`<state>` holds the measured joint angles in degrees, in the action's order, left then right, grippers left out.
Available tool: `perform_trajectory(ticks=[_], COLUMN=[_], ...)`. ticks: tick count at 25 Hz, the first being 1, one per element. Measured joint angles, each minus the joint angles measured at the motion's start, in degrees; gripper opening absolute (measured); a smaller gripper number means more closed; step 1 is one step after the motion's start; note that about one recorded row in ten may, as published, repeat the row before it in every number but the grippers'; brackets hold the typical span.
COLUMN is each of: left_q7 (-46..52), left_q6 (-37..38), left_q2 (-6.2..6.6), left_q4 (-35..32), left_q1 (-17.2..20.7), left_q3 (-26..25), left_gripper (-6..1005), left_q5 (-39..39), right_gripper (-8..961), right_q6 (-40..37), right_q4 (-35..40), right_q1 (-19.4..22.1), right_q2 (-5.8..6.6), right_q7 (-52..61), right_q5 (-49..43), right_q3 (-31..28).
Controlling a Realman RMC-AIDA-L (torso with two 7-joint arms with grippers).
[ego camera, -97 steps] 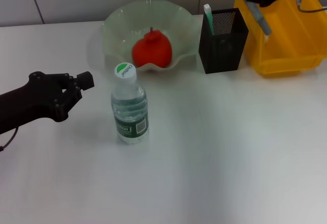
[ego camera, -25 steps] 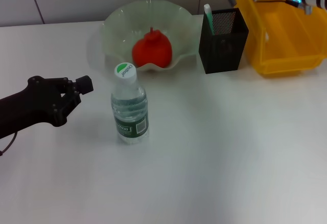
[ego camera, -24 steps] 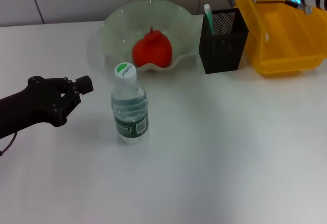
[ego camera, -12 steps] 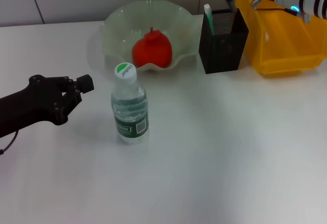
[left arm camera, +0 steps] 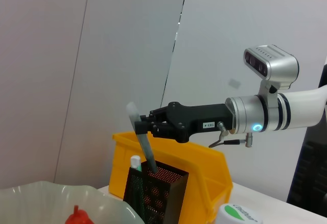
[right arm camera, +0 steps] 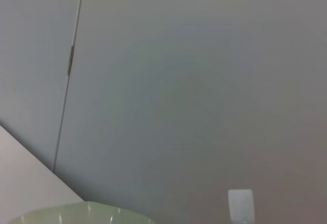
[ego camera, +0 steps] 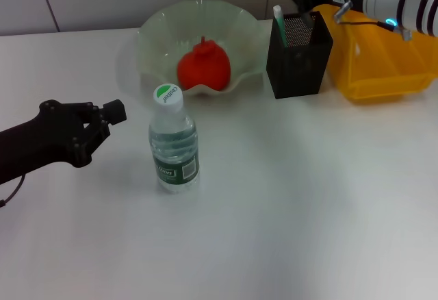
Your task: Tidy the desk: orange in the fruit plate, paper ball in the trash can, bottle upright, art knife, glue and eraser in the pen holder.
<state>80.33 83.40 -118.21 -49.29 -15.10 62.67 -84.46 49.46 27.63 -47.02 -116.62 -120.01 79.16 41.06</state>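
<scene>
The round red-orange fruit (ego camera: 203,65) sits in the wavy pale-green bowl (ego camera: 154,29), and the small clear water bottle (ego camera: 173,144) stands up. The right end effector (left arm camera: 144,127) pinches a grey art knife (left arm camera: 143,146) over the black mesh pen cup (ego camera: 298,57); the left end effector (ego camera: 109,114) waits pressed together by the bottle.

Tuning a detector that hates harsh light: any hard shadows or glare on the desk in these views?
Head view: diffuse light; the bottle and pen holder cast only faint, soft shadows, no glare; the left gripper sits idle beside the bottle. Left wrist view: the right gripper, clamping the art knife, reads dark against a bright wall. Right wrist view: evenly lit wall.
</scene>
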Motion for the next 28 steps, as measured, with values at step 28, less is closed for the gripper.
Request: perform_trajectory(ticks=[28], left_q7=[0.0], left_q6=[0.4], left_q2=[-0.01], left_q4=[0.0], left_q1=[0.5], left_q3=[0.0], left_gripper=[93], left_q5=[0.1], right_gripper=[141], right_q6=[-0.1], right_q4=[-1.0], right_q1=[1.4], right_q2=[-0.05], right_q7=[0.4], right_q5=[0.6], right_q3=[0.0])
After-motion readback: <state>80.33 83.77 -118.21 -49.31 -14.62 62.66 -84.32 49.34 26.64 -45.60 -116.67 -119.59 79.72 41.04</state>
